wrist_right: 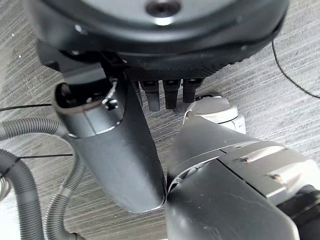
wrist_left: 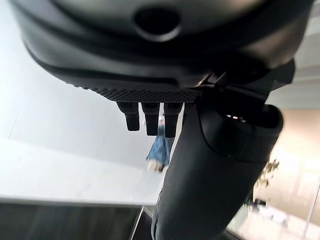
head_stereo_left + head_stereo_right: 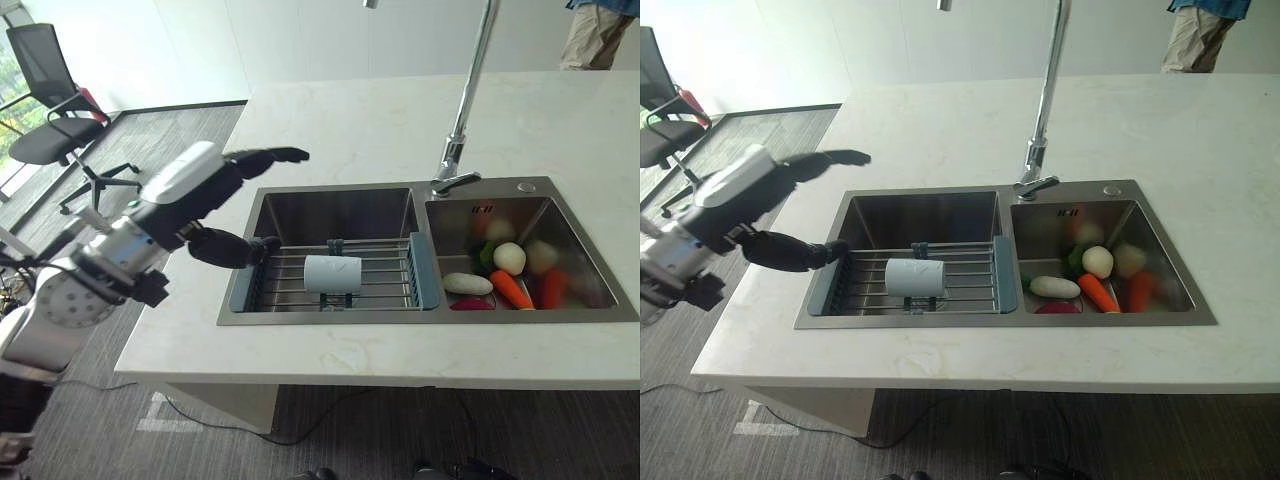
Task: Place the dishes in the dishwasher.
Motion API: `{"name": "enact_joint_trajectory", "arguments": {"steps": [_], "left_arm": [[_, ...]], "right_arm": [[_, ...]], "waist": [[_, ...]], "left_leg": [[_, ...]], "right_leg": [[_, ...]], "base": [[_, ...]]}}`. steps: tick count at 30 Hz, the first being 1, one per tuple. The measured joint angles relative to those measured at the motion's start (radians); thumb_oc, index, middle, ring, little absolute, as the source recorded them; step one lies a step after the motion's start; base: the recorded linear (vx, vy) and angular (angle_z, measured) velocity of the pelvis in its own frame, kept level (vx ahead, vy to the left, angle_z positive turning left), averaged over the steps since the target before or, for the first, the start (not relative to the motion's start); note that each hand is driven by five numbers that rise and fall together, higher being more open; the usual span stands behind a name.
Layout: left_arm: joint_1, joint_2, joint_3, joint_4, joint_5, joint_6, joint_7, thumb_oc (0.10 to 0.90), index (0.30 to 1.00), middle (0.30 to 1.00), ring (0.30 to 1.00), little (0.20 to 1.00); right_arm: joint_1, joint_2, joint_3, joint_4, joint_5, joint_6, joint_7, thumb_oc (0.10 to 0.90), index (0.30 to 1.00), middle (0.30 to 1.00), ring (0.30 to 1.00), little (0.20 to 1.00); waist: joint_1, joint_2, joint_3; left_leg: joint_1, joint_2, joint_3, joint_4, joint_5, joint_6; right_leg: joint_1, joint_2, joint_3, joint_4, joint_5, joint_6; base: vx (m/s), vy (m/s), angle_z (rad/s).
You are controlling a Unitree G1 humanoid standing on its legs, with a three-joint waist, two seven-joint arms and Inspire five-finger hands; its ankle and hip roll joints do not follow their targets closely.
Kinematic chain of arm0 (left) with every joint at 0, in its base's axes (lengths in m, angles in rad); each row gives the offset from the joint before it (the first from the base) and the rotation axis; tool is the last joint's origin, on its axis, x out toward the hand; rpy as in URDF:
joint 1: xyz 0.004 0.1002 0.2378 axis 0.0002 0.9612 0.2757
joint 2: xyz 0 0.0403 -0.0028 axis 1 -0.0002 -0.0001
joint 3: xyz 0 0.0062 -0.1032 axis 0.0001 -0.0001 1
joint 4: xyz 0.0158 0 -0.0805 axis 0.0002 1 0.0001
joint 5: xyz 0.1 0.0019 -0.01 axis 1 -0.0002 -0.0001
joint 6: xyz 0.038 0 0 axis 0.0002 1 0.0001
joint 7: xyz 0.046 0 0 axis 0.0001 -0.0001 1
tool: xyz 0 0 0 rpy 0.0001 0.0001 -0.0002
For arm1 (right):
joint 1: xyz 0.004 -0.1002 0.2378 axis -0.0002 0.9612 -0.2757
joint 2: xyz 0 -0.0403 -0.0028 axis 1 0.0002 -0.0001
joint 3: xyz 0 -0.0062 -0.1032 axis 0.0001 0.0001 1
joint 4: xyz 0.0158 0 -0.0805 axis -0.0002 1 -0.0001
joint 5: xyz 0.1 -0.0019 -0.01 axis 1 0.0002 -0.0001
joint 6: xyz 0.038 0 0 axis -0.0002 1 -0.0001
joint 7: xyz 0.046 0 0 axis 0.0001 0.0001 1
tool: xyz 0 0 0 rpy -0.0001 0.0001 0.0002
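A white cup (image 3: 332, 273) lies on its side on a wire drying rack (image 3: 385, 268) that spans the left basin of a steel double sink (image 3: 330, 210). My left hand (image 3: 212, 196) hovers over the counter at the sink's left rim, a short way left of the cup. It is open: the fingers (image 3: 272, 156) reach straight out above the rim and the thumb (image 3: 236, 248) points at the rack's left end. In the left wrist view the hand (image 2: 220, 165) holds nothing. My right hand (image 1: 120, 150) hangs open over the grey floor, also holding nothing.
The right basin (image 3: 585, 270) holds vegetables: a carrot (image 3: 511, 289), white roots and a red piece. A tall faucet (image 3: 463, 110) rises behind the sink. The white counter (image 3: 350, 120) stretches far back. An office chair (image 3: 55, 120) stands at left, and a person (image 3: 595, 30) stands behind the counter.
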Motion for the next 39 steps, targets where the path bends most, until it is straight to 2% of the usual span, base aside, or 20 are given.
{"name": "enact_joint_trajectory", "arguments": {"steps": [2, 4, 7, 13, 16, 24, 31, 35, 37, 39], "left_arm": [[-0.022, 0.000, -0.016, 0.003, -0.009, 0.044, -0.049, 0.800, 0.900, 0.900, 0.900, 0.900], [-0.107, 0.000, -0.091, 0.044, -0.050, 0.131, -0.125, 0.800, 0.900, 0.900, 0.900, 0.900], [-0.129, -0.001, -0.132, 0.087, -0.085, 0.196, -0.179, 0.800, 0.900, 0.900, 0.900, 0.900], [-0.143, -0.002, -0.217, 0.117, -0.116, 0.276, -0.223, 0.800, 0.900, 0.900, 0.900, 0.900], [-0.144, -0.003, -0.217, 0.117, -0.118, 0.276, -0.223, 0.800, 0.900, 0.900, 0.900, 0.900], [-0.142, -0.090, -0.242, 0.170, -0.114, 0.272, -0.222, 0.800, 0.900, 0.900, 0.900, 0.900], [-0.142, -0.091, -0.244, 0.241, -0.111, 0.271, -0.173, 0.800, 0.900, 0.900, 0.900, 0.900], [-0.139, -0.091, -0.244, 0.267, -0.073, 0.266, -0.152, 0.800, 0.900, 0.900, 0.900, 0.900], [-0.139, -0.095, -0.244, 0.266, -0.059, 0.263, -0.139, 0.800, 0.900, 0.900, 0.900, 0.900], [-0.142, -0.132, -0.244, 0.268, -0.023, 0.262, -0.103, 0.800, 0.900, 0.900, 0.900, 0.900]], "right_arm": [[0.000, 0.001, 0.003, 0.000, 0.000, -0.011, 0.005, 0.800, 0.900, 0.900, 0.900, 0.900], [0.000, 0.001, 0.003, -0.001, 0.002, -0.018, 0.007, 0.800, 0.900, 0.900, 0.900, 0.900], [-0.001, 0.000, 0.002, -0.002, 0.018, -0.018, 0.011, 0.800, 0.900, 0.900, 0.900, 0.900], [0.005, -0.002, 0.000, -0.004, 0.058, -0.019, 0.012, 0.800, 0.900, 0.900, 0.900, 0.900], [0.005, -0.002, -0.001, -0.005, 0.058, -0.021, 0.012, 0.800, 0.900, 0.900, 0.900, 0.900], [0.025, 0.000, 0.000, -0.045, 0.080, -0.023, 0.012, 0.800, 0.900, 0.900, 0.900, 0.900], [0.025, 0.002, -0.006, -0.084, 0.087, -0.024, 0.012, 0.800, 0.900, 0.900, 0.900, 0.900], [0.026, 0.000, -0.018, -0.085, 0.097, -0.024, 0.015, 0.800, 0.900, 0.900, 0.900, 0.900], [0.026, -0.008, -0.026, -0.090, 0.098, -0.026, 0.017, 0.800, 0.900, 0.900, 0.900, 0.900], [0.029, -0.022, -0.031, -0.113, 0.101, -0.030, 0.019, 0.800, 0.900, 0.900, 0.900, 0.900]], "waist": [[-0.013, 0.001, -0.001], [-0.016, 0.006, -0.003], [-0.020, 0.012, -0.003], [-0.037, 0.025, -0.001], [-0.041, 0.026, -0.001], [-0.051, 0.022, 0.007], [-0.076, 0.014, 0.058], [-0.087, 0.020, 0.074], [-0.100, 0.035, 0.082], [-0.105, 0.052, 0.101]], "left_leg": [[0.005, 0.001, 0.010, -0.002, 0.000, 0.000], [0.005, 0.001, 0.024, -0.003, 0.000, 0.000], [0.004, 0.001, 0.040, -0.004, 0.000, 0.000], [-0.011, -0.002, 0.052, -0.004, 0.000, 0.004], [-0.011, -0.002, 0.058, -0.005, 0.000, 0.005], [-0.010, -0.005, 0.073, -0.019, 0.003, 0.008], [-0.009, -0.005, 0.096, -0.022, 0.005, 0.010], [0.007, -0.012, 0.109, -0.042, 0.006, 0.012], [0.008, -0.020, 0.114, -0.053, 0.008, 0.014], [0.008, -0.029, 0.119, -0.057, 0.010, 0.017]], "right_leg": [[0.000, 0.000, 0.006, -0.001, 0.001, 0.000], [-0.009, 0.000, 0.027, -0.002, 0.008, 0.001], [-0.017, 0.001, 0.041, -0.008, 0.019, 0.003], [-0.035, -0.001, 0.056, -0.019, 0.036, 0.006], [-0.038, -0.001, 0.061, -0.019, 0.039, 0.007], [-0.051, -0.001, 0.076, -0.022, 0.043, 0.009], [-0.063, 0.000, 0.097, -0.020, 0.051, 0.011], [-0.062, -0.002, 0.111, -0.030, 0.052, 0.013], [-0.064, -0.008, 0.114, -0.037, 0.056, 0.019], [-0.066, -0.015, 0.121, -0.038, 0.061, 0.026]], "base": [[0.01, -0.031, -0.15], [-0.01, -0.018, -0.19], [-0.02, -0.006, -0.19], [-0.04, 0.006, -0.06], [-0.04, -0.005, -0.05], [-0.02, -0.010, -0.04], [-0.02, -0.003, -0.08], [0.02, 0.008, -0.08], [0.00, 0.041, -0.06], [-0.02, 0.042, -0.08]]}}
